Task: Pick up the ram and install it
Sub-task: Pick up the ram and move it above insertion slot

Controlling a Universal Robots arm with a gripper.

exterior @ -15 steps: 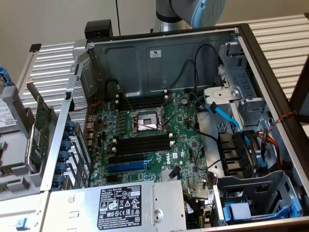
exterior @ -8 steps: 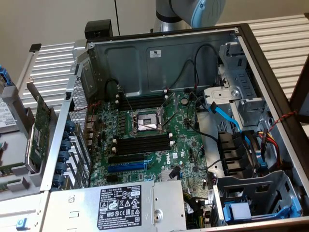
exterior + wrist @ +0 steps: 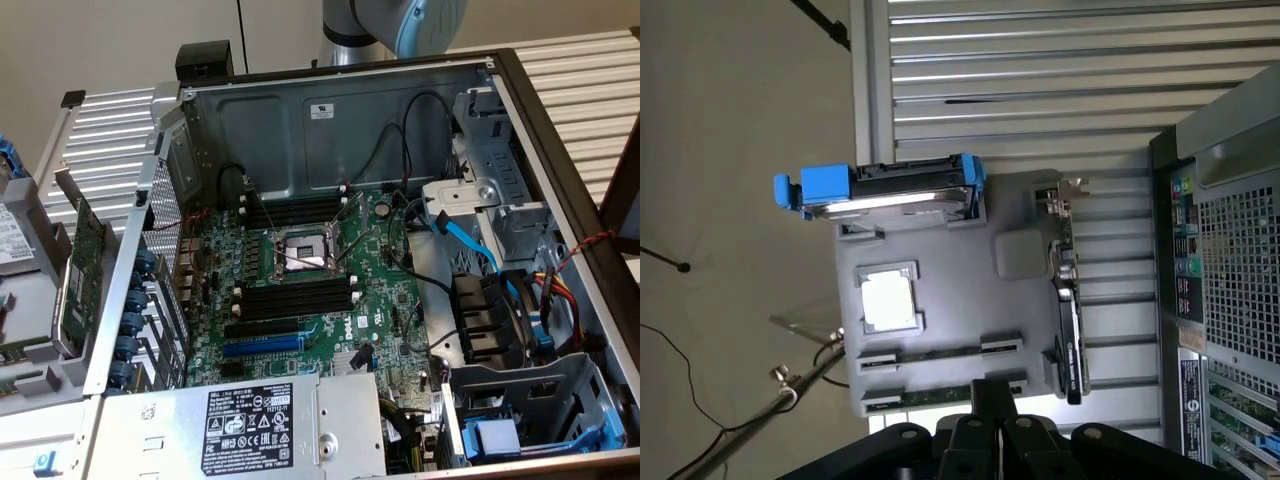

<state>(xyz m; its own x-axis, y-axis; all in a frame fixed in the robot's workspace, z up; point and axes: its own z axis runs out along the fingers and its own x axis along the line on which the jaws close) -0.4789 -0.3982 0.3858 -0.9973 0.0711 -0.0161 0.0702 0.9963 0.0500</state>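
Pincer (image 3: 992, 400) closed, fingers together, seemingly nothing clamped, hanging right over ram (image 3: 930, 396). Ram stands on edge in gray holder tray (image 3: 950, 300) beside case, probably so fingers can pinch it. Black memory slots (image 3: 297, 297) on board empty.

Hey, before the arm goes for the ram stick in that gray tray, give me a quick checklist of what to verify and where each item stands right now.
1. The ram sits in its groove on the gray tray: ok.
2. The tool is lined up over the ram: ok, it overlaps the stick's end in the wrist view; whether they touch, cannot tell.
3. The tool is open for a grasp: not ok, it is shut.
4. The black memory slots on the motherboard are empty: ok.
5. The slots' white end clips are swung open: cannot tell.
6. The case is open on its side for access: ok.
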